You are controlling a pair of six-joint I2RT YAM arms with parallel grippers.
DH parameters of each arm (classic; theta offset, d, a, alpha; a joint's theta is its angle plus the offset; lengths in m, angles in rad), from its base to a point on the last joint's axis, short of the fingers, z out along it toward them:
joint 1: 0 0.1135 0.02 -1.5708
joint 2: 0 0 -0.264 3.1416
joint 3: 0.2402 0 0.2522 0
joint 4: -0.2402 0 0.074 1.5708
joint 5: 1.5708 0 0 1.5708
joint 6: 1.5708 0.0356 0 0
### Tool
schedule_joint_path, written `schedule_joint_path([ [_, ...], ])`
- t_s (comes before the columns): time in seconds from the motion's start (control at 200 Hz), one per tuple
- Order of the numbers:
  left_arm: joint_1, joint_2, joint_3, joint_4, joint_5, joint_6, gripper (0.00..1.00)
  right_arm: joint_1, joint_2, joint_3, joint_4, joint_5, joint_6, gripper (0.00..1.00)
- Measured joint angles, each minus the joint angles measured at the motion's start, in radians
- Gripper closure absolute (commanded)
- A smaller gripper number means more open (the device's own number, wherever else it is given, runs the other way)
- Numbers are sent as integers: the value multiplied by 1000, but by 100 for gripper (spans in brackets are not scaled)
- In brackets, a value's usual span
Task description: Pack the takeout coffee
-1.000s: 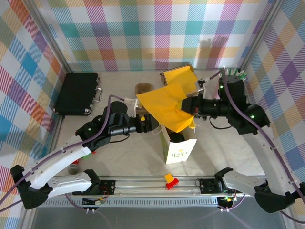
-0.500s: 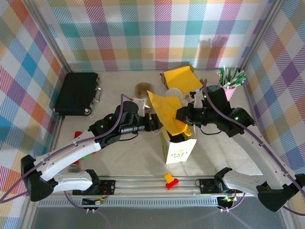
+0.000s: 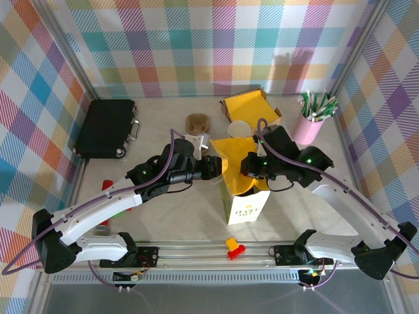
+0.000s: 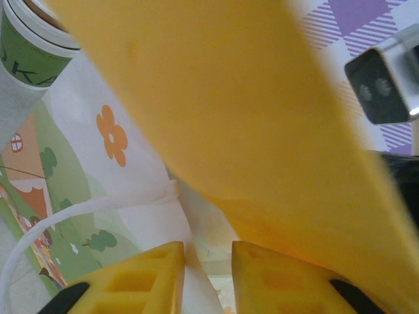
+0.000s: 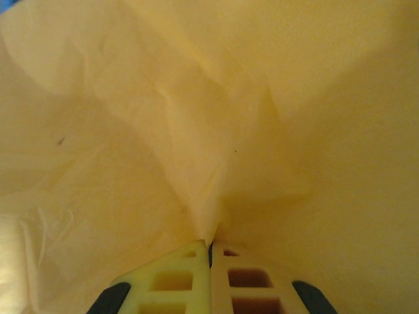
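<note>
At worktop centre, finds yellow tissue [image 3: 234, 156] lowered within the last second onto paper bag [image 3: 247, 208], pinched tight in right gripper [image 5: 211, 246] jaws. Finds left gripper [image 4: 206, 254] jaws narrowed about bag rim; cannot tell if clamped. Judges takeout coffee [image 3: 240, 190] inside bag, nearly covered.

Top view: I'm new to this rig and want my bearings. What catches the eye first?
A big yellow paper sheet in the middle, pinched by the right gripper above a white printed bag. The left gripper straddles the bag's rim. A black case lies back left, a pink cup back right.
</note>
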Motion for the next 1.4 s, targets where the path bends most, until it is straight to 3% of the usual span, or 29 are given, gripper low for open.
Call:
schedule_joint_path([
  [0.445,0,0,0,-3,-10,0,87,129,140,92,-166,311,-16,100],
  [1.0,0,0,-1,-27,-34,8,88,149,219,73,-238,437,-42,97],
  [1.07,0,0,-1,-27,-37,11,88,149,222,72,-241,445,-53,95],
  [1.295,0,0,-1,-27,-37,15,88,149,218,103,-244,434,-89,71],
  [1.4,0,0,-1,-27,-38,19,88,149,189,141,-231,406,-100,66],
])
